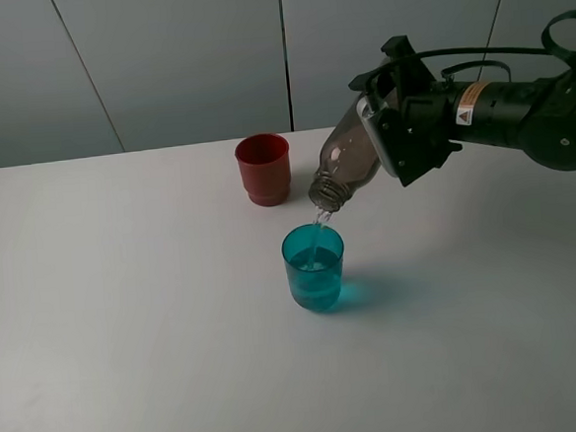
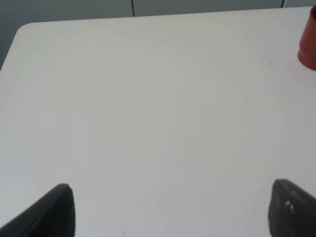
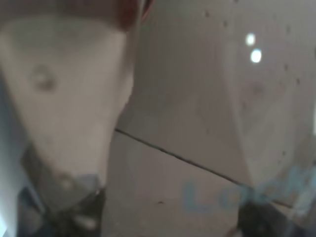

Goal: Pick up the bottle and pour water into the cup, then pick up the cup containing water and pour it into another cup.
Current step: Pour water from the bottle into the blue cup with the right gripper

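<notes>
Right arm extended, right hand (image 1: 379, 138) clamped on bottle (image 1: 347, 162), tilted downward; left hand (image 2: 172, 210) fingers apart.

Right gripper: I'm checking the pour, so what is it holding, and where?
The right gripper holds the bottle by its body near the base, neck tilted down over the teal cup.

Exterior high: up front, angled down over the tabletop (image 1: 130, 365) toward the grey wall (image 1: 188, 55), mid range, covers the whole work area. Left wrist: well above the tabletop, looking past the left gripper (image 2: 173, 211). The red cup (image 2: 308, 42) at frame edge is the overlap with exterior. Right wrist: jammed against the bottle (image 3: 173, 123), blurred.
</notes>
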{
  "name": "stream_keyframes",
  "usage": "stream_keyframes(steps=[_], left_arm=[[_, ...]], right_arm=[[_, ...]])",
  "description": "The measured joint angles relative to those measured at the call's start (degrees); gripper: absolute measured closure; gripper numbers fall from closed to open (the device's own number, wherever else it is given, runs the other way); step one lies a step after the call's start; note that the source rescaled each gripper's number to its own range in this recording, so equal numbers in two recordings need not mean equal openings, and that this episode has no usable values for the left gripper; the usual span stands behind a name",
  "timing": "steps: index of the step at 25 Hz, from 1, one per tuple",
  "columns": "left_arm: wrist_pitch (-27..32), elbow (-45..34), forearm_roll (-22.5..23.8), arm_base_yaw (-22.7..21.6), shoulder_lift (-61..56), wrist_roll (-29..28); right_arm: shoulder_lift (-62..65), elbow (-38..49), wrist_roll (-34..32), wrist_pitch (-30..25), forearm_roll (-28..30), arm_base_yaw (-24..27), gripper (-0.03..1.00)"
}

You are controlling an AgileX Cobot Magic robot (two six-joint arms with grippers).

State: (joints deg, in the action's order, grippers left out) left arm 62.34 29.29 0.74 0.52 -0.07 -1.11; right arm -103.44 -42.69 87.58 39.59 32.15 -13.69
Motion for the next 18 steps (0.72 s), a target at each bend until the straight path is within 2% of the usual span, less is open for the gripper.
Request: stream_keyframes(steps=[18], left_arm=[[0.00, 0.00, 0.00, 0.00, 0.00, 0.00]], right_arm=[[0.44, 0.00, 3.57, 0.00, 0.00, 0.00, 0.97]])
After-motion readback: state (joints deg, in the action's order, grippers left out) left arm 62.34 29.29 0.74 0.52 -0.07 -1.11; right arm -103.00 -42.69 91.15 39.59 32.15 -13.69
